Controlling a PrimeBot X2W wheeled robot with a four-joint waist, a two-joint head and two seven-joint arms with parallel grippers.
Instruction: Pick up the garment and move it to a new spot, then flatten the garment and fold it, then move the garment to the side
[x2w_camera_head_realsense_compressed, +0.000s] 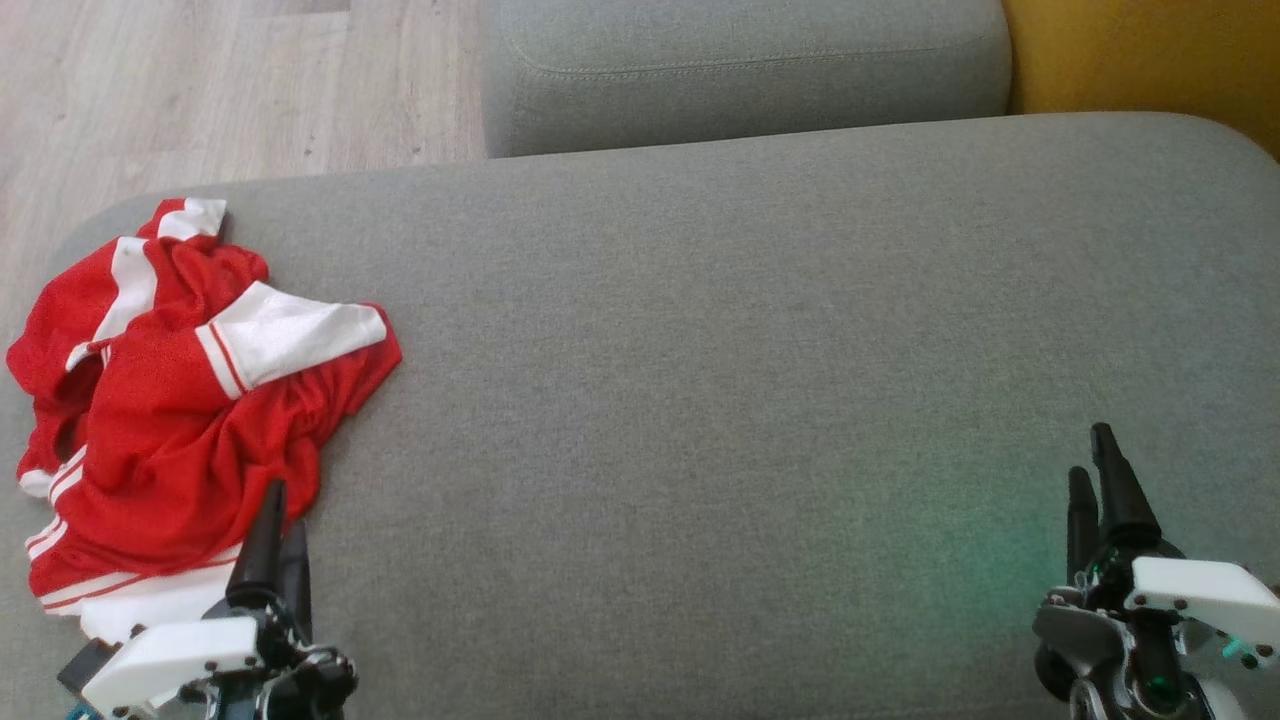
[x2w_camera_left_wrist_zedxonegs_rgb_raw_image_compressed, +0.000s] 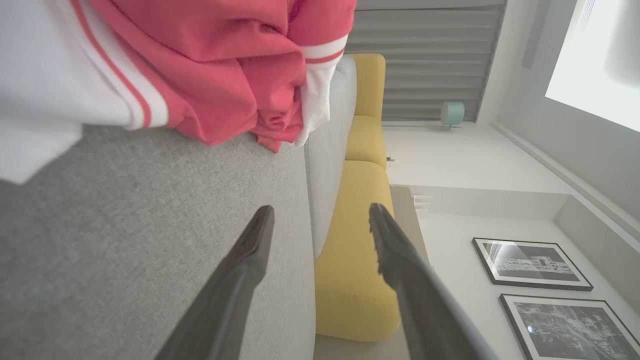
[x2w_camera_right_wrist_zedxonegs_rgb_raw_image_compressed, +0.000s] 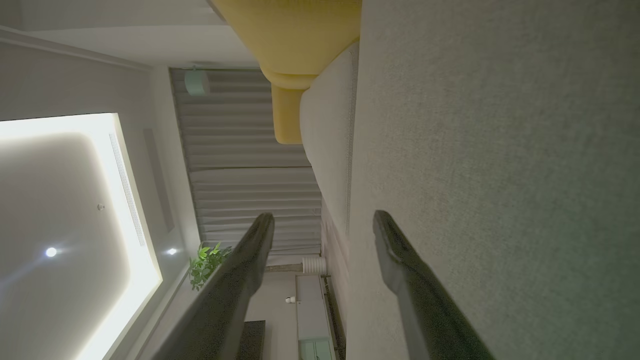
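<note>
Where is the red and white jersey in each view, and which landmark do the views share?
Head view: the red and white jersey lies crumpled at the left, on the grey cushion.
Left wrist view: it spreads across the top left.
Right wrist view: the grey cushion takes the right half.
Shared landmark: the yellow sofa beyond the cushion.

The left tool (x2w_camera_head_realsense_compressed: 283, 510) sat at the lower left and the right tool (x2w_camera_head_realsense_compressed: 1090, 452) at the lower right, both pointing forward, jaws spread and empty.
</note>
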